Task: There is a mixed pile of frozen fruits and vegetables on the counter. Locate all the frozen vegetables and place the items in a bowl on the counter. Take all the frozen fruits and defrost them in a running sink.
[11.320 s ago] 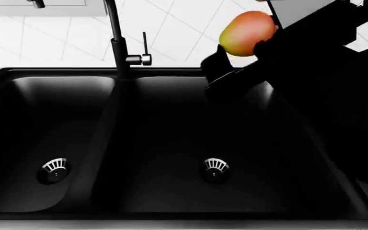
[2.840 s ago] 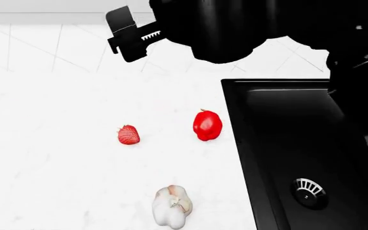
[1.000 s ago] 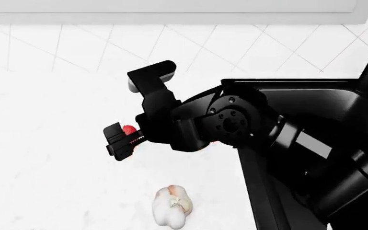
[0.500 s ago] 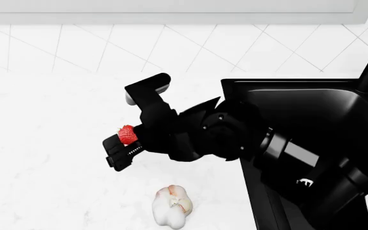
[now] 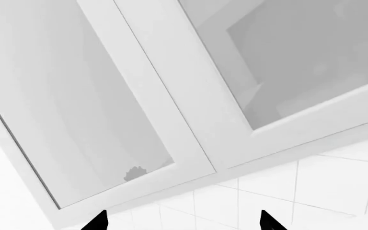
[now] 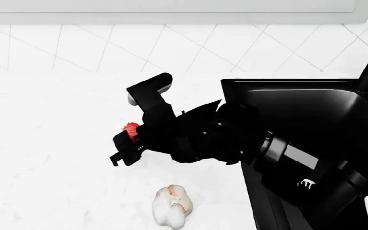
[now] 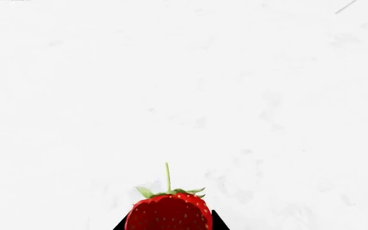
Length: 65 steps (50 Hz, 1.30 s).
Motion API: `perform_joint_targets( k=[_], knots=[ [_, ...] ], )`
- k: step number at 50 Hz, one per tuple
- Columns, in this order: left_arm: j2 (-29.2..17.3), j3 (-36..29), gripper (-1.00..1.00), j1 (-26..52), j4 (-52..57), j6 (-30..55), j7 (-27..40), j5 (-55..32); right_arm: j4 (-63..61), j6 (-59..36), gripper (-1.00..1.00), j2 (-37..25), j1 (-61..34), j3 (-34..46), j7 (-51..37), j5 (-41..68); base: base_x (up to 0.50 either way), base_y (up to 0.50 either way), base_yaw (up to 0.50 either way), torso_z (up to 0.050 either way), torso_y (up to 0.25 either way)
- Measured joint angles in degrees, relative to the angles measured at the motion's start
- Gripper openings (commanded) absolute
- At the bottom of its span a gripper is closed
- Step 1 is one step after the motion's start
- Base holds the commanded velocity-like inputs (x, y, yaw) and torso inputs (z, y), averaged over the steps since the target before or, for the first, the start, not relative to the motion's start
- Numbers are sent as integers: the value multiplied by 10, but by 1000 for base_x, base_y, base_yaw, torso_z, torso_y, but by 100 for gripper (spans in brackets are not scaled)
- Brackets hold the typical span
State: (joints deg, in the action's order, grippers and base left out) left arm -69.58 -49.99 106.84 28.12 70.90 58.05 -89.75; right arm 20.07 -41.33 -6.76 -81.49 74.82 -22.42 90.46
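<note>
I have the right gripper (image 6: pixel 128 143) with its fingers either side of the strawberry (image 7: pixel 168 212), whether pinching I can't tell; next, lift it right to the sink (image 6: pixel 312 110).

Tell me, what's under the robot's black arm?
A strawberry peeks out between the right gripper's fingers, on the white counter. The garlic lies in the open nearby. Whatever else sits under the arm is covered.
</note>
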Motion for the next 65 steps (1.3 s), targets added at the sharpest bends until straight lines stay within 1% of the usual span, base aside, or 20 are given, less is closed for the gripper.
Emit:
perform_joint_targets(
  k=[8, 16, 24, 33, 40, 45, 50, 58, 65],
  knots=[
    [0, 1, 100, 0, 0, 1, 2, -2, -43, -7, -100, -20, -28, -14, -40, 21, 0, 0, 0, 0, 0],
    [2, 3, 100, 3, 0, 4, 5, -7, -114, -36, -100, -58, -92, -46, -131, 81, 0, 0, 0, 0, 0],
    [4, 5, 100, 7, -1, 6, 7, -9, -163, -91, -100, -104, -218, -78, -267, 208, 0, 0, 0, 0, 0],
    [7, 8, 100, 14, -4, 11, 8, -14, -162, -163, -100, -159, -387, -79, -421, 368, 0, 0, 0, 0, 0],
    [13, 9, 100, 20, -8, 14, 10, -16, -151, -210, -100, -205, -461, -80, -539, 461, 0, 0, 0, 0, 0],
    [16, 10, 100, 22, -9, 16, 12, -18, -154, -222, -100, -246, -491, -64, -593, 498, 0, 0, 0, 0, 0],
    [18, 10, 100, 24, -9, 17, 15, -22, -161, -224, -100, -289, -508, -35, -626, 515, 0, 0, 0, 0, 0],
    [21, 10, 100, 24, -10, 18, 16, -22, -185, -212, -100, -354, -523, 25, -654, 527, 0, 0, 0, 0, 0],
    [22, 9, 100, 21, -10, 17, 16, -20, -227, -174, -100, -404, -529, 84, -666, 539, 0, 0, 0, 0, 0]
  ],
)
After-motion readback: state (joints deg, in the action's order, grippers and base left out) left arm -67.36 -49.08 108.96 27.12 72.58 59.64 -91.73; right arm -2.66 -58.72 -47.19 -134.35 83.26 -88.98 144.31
